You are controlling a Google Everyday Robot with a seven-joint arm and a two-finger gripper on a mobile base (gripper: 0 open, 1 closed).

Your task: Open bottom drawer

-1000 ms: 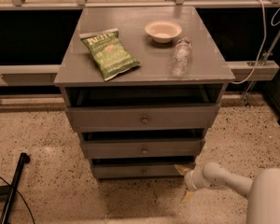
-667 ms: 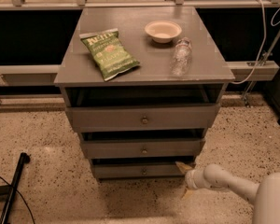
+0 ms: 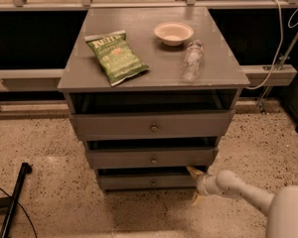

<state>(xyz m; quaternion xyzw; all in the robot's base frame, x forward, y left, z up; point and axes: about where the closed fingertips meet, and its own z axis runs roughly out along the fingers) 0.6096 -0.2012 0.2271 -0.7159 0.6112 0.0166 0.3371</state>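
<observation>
Speckled floor (image 3: 49, 152) lies under the grey desk (image 3: 154, 63), and we judge the reach nearly done: our gripper (image 3: 193, 184) has its fingers (image 3: 191, 171) spread wide, the bottom drawer (image 3: 129, 181) just left of them, so next we must catch its edge and pull.

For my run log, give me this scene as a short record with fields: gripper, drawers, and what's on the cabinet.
gripper: low, at the right end of the bottom drawer, fingers apart
drawer state: mostly in, knob free
cabinet top: green chip bag, bowl, clear bottle lying down
</observation>
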